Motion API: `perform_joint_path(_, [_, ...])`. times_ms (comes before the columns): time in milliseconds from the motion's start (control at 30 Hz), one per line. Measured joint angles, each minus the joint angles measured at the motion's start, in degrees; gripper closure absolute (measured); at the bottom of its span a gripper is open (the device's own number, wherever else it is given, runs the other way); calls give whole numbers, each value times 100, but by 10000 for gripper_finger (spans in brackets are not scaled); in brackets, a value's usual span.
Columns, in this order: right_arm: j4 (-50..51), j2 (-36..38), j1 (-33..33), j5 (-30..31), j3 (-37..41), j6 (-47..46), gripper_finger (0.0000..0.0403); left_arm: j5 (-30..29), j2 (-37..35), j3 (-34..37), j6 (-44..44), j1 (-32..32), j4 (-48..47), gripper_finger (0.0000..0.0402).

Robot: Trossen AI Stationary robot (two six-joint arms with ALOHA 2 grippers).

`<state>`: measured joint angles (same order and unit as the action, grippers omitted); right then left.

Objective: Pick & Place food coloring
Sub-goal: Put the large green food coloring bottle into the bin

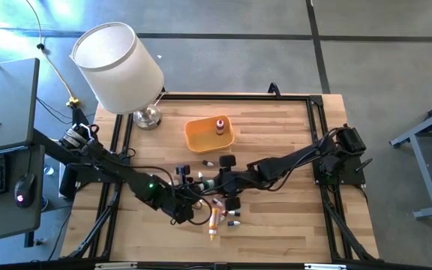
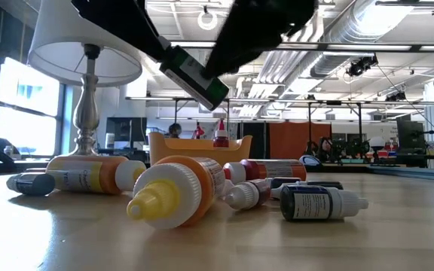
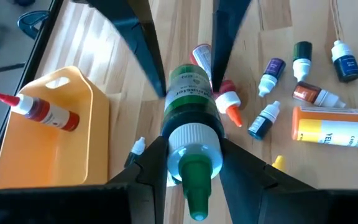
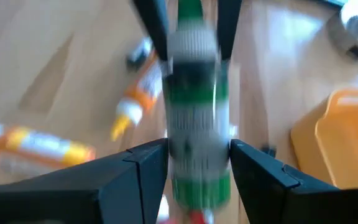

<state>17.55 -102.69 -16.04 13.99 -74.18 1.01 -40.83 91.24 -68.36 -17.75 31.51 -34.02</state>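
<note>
Green-capped food coloring bottle sits right up close, clamped by my left jaws at the cap end, my right jaws open at the base, above the surface. Loose bottles lie below; orange tray holds a red one.

- bare surface right of the orange tray — open passage
- scattered bottles clutter the surface centre, under both tools
- left tool clamps the green-capped bottle, right tool open at its base — arms crowd mid-surface
- lamp blocks the far-left corner
</note>
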Motion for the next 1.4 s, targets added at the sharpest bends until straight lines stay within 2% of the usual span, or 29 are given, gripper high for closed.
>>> perform_joint_path(100, [698, 254, -61, -230, 1, -311, 237, -47, 0, 0, 12, -5, -18, 295])
perform_joint_path(233, [1662, 713, -205, -285, 1, -1226, 237, -283, -2, -2, 192, -219, -44, 295])
perform_joint_path(367, [2113, 1103, -410, 299, 1, -1846, 237, -296, -57, -10, 906, -765, -47, 295])
perform_joint_path(500, [2163, 1296, -636, 963, 1, -1872, 237, 583, -45, -272, 1708, -1765, -192, 295])
perform_joint_path(600, [2170, 1344, -746, 1101, 1, -1861, 237, 1189, 2, -516, 2283, -2567, -274, 295])
perform_joint_path(767, [2272, 1344, -842, 996, 1, -1857, 237, 1656, 0, -756, 3087, -3699, -838, 295])
perform_joint_path(967, [2384, 1344, -885, 989, 1, -1857, 237, 1916, 0, -815, 4076, -4571, -1671, 295])
perform_joint_path(1167, [2382, 1344, -882, 1008, 1, -1883, 237, 2448, 131, -812, 4819, -4991, -1426, 295])
perform_joint_path(1400, [2338, 1344, -882, 1007, 1, -1853, 237, 2640, 650, -815, 5459, -4938, -1183, 295])
